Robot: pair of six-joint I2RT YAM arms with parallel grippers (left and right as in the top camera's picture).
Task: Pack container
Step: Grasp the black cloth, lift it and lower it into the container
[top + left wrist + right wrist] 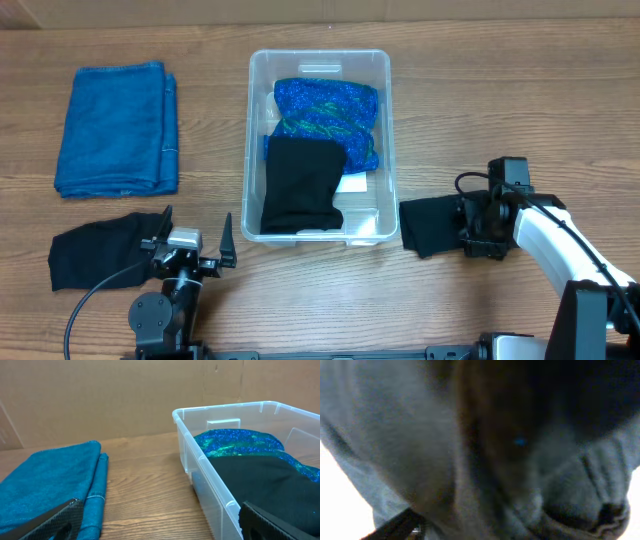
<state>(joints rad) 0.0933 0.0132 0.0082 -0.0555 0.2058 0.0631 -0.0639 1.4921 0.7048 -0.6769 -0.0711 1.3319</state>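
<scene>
Now: right gripper [458,228] at black cloth [428,226], left gripper [197,228] wide

My right jaws meet the cloth just right of the clear bin [320,55]; cloth fills that camera, so I can't tell how they stand. Left jaws wide and empty, near the bin's front left corner. Bin sits mid-table with sparkly blue fabric [330,110] and a black garment [300,185] inside.

The brown wood-grain table [480,100] carries a folded blue towel [117,128] at far left, a crumpled black cloth [95,250] at near left, a clear rectangular plastic container [320,56] in the middle, and a second black cloth [428,225] just right of its near right corner.
</scene>
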